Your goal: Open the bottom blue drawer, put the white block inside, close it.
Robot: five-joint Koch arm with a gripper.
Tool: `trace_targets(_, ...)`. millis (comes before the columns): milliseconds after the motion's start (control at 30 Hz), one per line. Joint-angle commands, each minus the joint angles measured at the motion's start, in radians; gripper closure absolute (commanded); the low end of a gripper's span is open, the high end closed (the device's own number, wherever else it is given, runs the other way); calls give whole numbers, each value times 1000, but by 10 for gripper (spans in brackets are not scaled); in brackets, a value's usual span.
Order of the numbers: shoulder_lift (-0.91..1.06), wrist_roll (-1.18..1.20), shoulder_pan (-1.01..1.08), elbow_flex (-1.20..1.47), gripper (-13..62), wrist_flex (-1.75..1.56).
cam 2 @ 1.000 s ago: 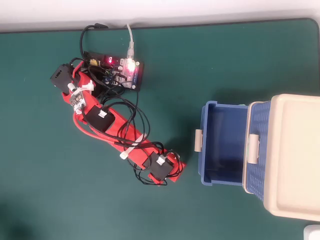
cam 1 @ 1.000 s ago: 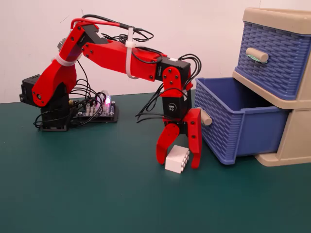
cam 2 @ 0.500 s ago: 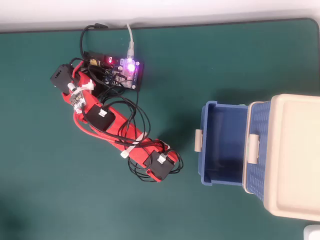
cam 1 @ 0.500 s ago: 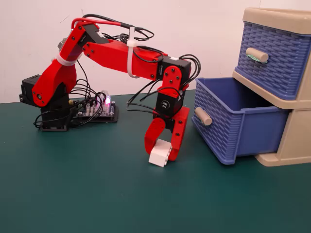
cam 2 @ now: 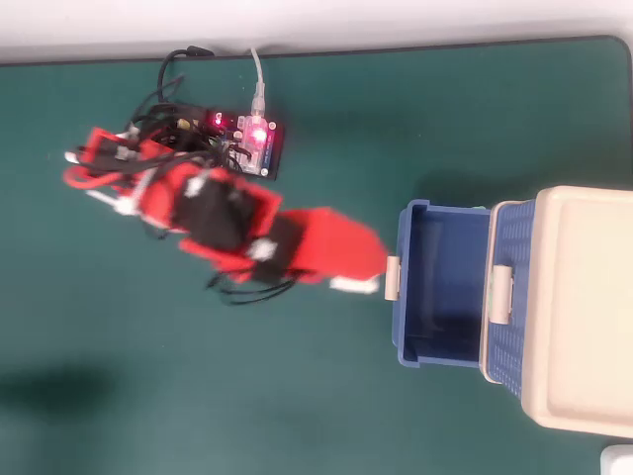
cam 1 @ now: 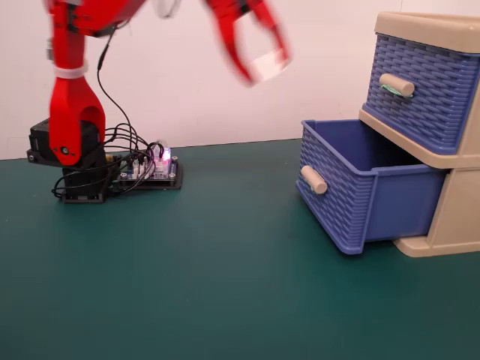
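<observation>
White block [cam 1: 268, 66] sits high above the tabletop [cam 1: 225, 285], carried between the two red fingers of the pincer [cam 1: 259, 61]. The fixed view is motion-blurred here, but a pale shape shows between the jaws, so the pincer reads as clamped on the block with the jaws only as far apart as the block is wide. In the overhead view the block shows as a small white patch [cam 2: 354, 285] at the pincer tip, just beside the front of the bottom blue drawer [cam 1: 360, 187] and not yet over its cavity.

Drawer is pulled out of the beige cabinet frame [cam 1: 457, 217]; interior is visible from above and looks empty. Its plain beige handle [cam 1: 313, 180] faces the arm. Upper blue drawer [cam 1: 424, 86] is shut.

Step in hand, by my reading: opening is done, grasp is done, and this is the carry of the block toward the drawer. Placement and closing remain.

Next move calls for travel further toward the cabinet until the block is over the open cavity, clearing the front wall and handle, then lowering and releasing. Risk: the upper drawer overhangs the back of the cavity, so the drop should stay near the front.

Controller board [cam 1: 146, 171] with lit LED sits by the arm base [cam 1: 71, 161], well apart from the drawers.
</observation>
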Motion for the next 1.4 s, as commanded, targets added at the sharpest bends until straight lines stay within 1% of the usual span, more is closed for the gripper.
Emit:
trace_targets(0, -84, -12, -18, -101, 570, -64)
trace_targets(67, -210, -34, -23, -244, 570, -100)
trace_targets(133, -290, -48, -26, -331, 569, -115)
trace_targets(333, -354, -46, -29, -362, 562, -115)
trace_targets(367, -370, -43, -31, -365, 529, -117)
trace_targets(500, -425, 17, -63, -370, 225, -201)
trace_targets(533, -426, 41, -63, -368, 185, -225)
trace_targets(567, -426, 63, -61, -368, 164, -242)
trace_targets(700, -394, 78, -60, -370, 148, -244)
trace_targets(767, -308, 78, -60, -359, 147, -209)
trace_targets(833, -233, 77, -60, -357, 148, -112)
trace_targets(900, -164, 64, -58, -357, 149, 55)
trace_targets(1000, -138, 9, -58, -333, 150, 189)
trace_targets(1133, -141, -64, -11, -117, 153, 183)
trace_targets(1167, -140, -129, 17, -32, 154, 181)
trace_targets(1233, -140, -230, 57, 55, 156, 167)
trace_targets(1267, -140, -265, 69, 80, 157, 153)
trace_targets(1367, -167, -262, 75, 100, 156, 91)
